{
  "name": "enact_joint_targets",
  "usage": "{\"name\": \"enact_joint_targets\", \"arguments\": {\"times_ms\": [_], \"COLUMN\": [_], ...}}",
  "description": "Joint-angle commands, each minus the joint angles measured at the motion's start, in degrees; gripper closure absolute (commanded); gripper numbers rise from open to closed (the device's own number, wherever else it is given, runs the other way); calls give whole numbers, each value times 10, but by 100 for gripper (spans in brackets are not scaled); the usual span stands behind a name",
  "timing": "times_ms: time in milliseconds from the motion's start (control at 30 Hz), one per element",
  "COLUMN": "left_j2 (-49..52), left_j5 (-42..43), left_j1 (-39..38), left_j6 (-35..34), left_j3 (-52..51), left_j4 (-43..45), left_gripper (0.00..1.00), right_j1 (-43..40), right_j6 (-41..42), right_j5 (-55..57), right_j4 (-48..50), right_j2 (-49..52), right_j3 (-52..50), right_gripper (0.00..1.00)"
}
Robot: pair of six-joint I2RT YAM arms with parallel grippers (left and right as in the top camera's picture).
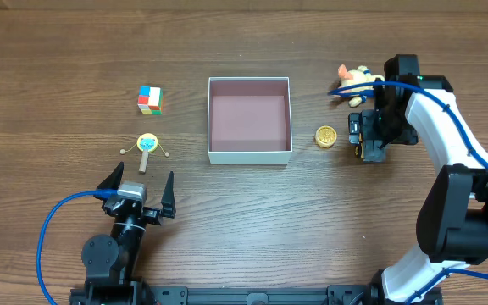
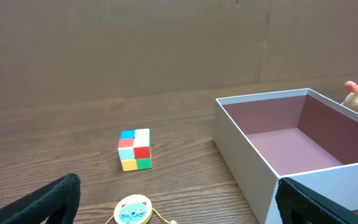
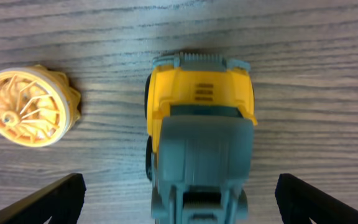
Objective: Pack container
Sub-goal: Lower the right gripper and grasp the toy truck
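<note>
The container (image 1: pixel 249 154) is a square white-walled box with a pink-mauve inside, mid-table; the left wrist view shows it at right (image 2: pixel 248 168). My right gripper (image 1: pixel 369 144) is open, straddling a yellow and grey toy truck (image 3: pixel 197 134) on the table right of the container, its fingers clear of it. A yellow ridged disc (image 1: pixel 326 136) lies between the truck and the container; it also shows in the right wrist view (image 3: pixel 30 106). My left gripper (image 1: pixel 139 191) is open and empty near the front edge, in front of a cat-face rattle (image 1: pixel 147 145).
A multicoloured cube (image 1: pixel 150 99) sits far left of the container, also in the left wrist view (image 2: pixel 135 149). A pink and yellow plush toy (image 1: pixel 356 81) lies at the back right next to my right arm. The rattle shows in the left wrist view (image 2: pixel 134 210).
</note>
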Motion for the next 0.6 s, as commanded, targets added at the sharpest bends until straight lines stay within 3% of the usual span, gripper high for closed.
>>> {"name": "enact_joint_targets", "arguments": {"times_ms": [0, 567], "left_j2": [-2, -2], "left_j5": [0, 0], "left_j1": [3, 3], "left_j6": [9, 9], "left_j3": [-2, -2], "left_j4": [1, 1], "left_gripper": [0, 0], "right_j1": [-2, -23], "right_j6": [-4, -6], "right_j5": [6, -10], "right_j4": [8, -2], "right_j2": [-3, -3], "right_j3": [-19, -19], "right_gripper": [0, 5]}}
